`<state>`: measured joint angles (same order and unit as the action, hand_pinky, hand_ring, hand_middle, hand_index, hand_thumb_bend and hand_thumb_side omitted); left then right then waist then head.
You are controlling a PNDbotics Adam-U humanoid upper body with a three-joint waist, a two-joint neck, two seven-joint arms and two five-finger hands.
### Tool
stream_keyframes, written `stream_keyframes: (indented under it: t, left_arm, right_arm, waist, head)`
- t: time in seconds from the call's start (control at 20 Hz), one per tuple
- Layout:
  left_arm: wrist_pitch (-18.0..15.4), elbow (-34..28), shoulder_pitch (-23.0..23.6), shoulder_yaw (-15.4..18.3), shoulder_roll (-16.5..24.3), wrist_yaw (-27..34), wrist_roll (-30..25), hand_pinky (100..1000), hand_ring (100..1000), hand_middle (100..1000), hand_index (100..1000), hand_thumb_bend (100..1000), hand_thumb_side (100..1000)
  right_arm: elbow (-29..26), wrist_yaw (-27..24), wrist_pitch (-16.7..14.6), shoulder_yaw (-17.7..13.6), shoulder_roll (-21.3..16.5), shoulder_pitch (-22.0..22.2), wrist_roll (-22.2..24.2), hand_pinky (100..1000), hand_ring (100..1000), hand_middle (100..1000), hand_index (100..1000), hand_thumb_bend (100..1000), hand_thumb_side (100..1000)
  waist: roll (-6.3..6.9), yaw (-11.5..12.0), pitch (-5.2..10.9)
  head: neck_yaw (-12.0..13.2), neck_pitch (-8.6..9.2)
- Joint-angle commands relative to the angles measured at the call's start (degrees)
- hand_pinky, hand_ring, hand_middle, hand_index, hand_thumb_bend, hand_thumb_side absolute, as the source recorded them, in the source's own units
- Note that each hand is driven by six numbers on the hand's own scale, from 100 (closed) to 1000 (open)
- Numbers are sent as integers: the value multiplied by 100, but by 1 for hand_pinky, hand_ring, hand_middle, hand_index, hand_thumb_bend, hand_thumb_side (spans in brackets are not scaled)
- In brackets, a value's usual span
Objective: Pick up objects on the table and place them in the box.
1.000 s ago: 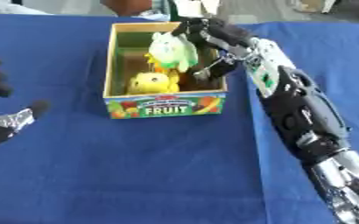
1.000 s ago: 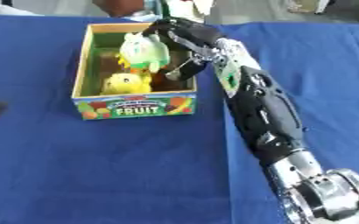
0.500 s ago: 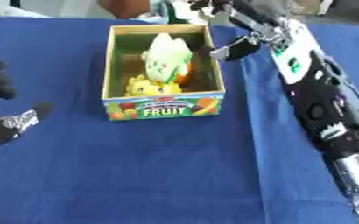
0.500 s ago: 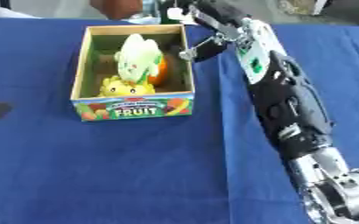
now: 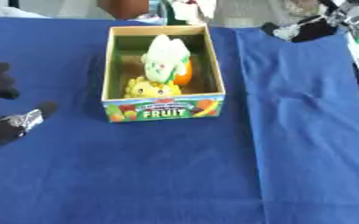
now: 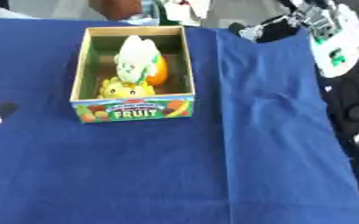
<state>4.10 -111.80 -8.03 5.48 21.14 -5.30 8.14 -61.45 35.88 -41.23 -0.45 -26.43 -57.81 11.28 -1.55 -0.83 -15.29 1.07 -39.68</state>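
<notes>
So the box (image 5: 164, 111) reads "FRUIT" on its front, long axis running left to right, white toy (image 5: 166, 59) lying crosswise inside; right hand (image 6: 268, 29) hangs beyond it, fingers unclear; left hand (image 5: 0, 105) relaxed

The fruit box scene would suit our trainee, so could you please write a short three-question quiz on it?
1. True or false: the box lies tipped on its side.
2. Which toy sits nearest the box's printed front wall?
A. the yellow toy
B. the pale green toy
C. the orange toy
3. Fill in: the right hand is off to the box's ____ side, at the table's far edge.

Key
1. False: it stands upright, open top facing up.
2. A.
3. Right. The hand is clear of the box; its fingers cannot be made out. The left hand shows at the left edge, away from the box.
</notes>
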Motion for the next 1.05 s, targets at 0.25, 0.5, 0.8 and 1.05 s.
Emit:
stream_keyframes:
  t: [0.25, 0.5, 0.8, 1.05]
  left_arm:
    - [8, -69, -16, 109, 93, -74, 74, 560, 503, 512, 699, 808, 100]
    - [22, -51, 4, 130, 69, -105, 99, 560, 503, 512, 700, 809, 100]
    - [15, -37, 31, 117, 48, -132, 78, 560, 503, 512, 699, 809, 100]
    - [29, 39, 177, 108, -47, -173, 70, 560, 503, 511, 696, 808, 109]
  right_arm:
    - [-826, -375, 166, -292, -739, 523, -68, 690, 879, 764, 858, 383, 100]
    - [-1216, -506, 232, -487, -912, 1026, -74, 690, 883, 762, 860, 359, 100]
    - [-1623, -703, 389, -749, -834, 1440, -74, 690, 887, 759, 863, 331, 100]
    - [-1901, -997, 479, -1148, -383, 1911, -197, 685, 897, 738, 862, 182, 100]
  waist:
    - [22, -35, 44]
    - [23, -96, 6]
    - [11, -168, -9]
    - [-24, -464, 21]
  head:
    - [106, 128]
    - [146, 144]
    - [137, 80]
    - [151, -79]
